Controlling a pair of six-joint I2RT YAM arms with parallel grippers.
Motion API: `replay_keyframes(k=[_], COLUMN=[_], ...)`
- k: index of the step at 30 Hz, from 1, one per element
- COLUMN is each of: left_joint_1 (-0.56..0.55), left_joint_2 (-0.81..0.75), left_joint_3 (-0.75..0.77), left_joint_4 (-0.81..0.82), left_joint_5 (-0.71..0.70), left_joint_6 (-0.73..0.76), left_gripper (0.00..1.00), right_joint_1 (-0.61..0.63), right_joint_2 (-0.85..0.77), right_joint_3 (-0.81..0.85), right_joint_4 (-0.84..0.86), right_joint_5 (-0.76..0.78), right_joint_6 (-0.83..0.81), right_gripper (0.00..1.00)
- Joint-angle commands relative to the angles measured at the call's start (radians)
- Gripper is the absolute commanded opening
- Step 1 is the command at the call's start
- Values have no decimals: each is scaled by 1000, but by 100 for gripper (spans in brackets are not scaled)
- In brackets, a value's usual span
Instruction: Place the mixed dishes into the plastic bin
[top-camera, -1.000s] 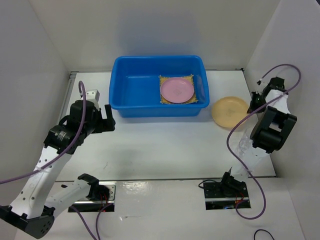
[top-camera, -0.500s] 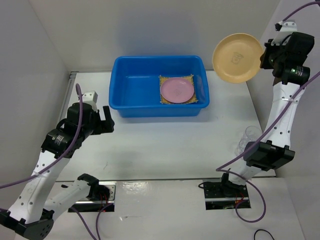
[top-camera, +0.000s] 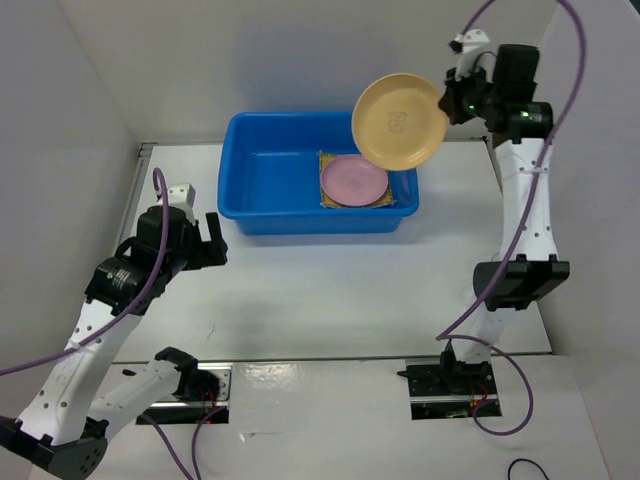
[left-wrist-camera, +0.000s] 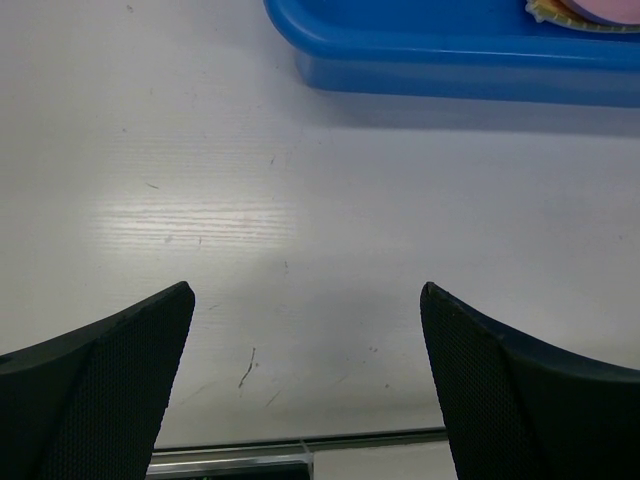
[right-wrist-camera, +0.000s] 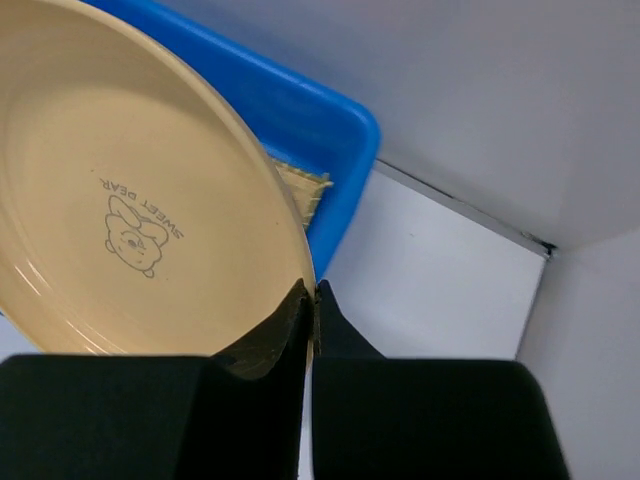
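Note:
The blue plastic bin stands at the back of the table. Inside it at the right a pink plate lies on a yellow woven mat. My right gripper is raised high and shut on the rim of the tan-yellow plate, which hangs tilted over the bin's right end. The right wrist view shows the plate pinched at its edge by the gripper, above the bin's corner. My left gripper stands open over bare table left of the bin; in its wrist view the gripper holds nothing.
White walls close in the table on the left, back and right. The bin's near edge shows at the top of the left wrist view. The right arm's elbow hangs over the table's right side.
The right arm has lifted the tan-yellow plate off the table at the right and swung it up and left, over the bin's right end. The left arm has barely moved.

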Motion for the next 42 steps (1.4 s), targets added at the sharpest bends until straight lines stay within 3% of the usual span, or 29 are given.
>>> replay_keyframes(k=[1, 6, 14, 26, 30, 33, 36, 37, 38, 41, 42], left_joint_1=[6, 6, 6, 6, 6, 6, 6, 6, 6, 6, 6], left_joint_2=[-1, 19, 62, 89, 99, 99, 89, 89, 89, 80, 70], left_joint_3=[1, 1, 1, 1, 10, 10, 10, 10, 10, 10, 10], left_joint_4=[32, 32, 32, 32, 32, 32, 32, 32, 32, 32, 32], left_joint_5=[-30, -48, -48, -48, -48, -48, -48, -48, -48, -48, -48], left_joint_6=[-11, -11, -11, -11, -11, -11, -11, -11, -11, -11, -11], left_gripper=[100, 100, 100, 100, 100, 100, 100, 100, 100, 100, 100], right_joint_1=[111, 188, 229, 258, 271, 271, 283, 283, 283, 283, 283], right_joint_2=[67, 173, 395, 673, 794, 916, 911, 911, 911, 871, 853], right_joint_3=[33, 2, 94, 421, 569, 857, 861, 861, 878, 878, 878], right_joint_4=[-21, -53, -108, -118, -191, -301, -343, -343, -363, -372, -372], right_joint_5=[80, 103, 132, 206, 258, 267, 281, 281, 281, 281, 281], right_joint_6=[-66, -129, -165, -174, -174, -174, -174, -174, -174, -154, -140], right_gripper=[0, 0, 0, 0, 5, 17, 32, 40, 65, 94, 98])
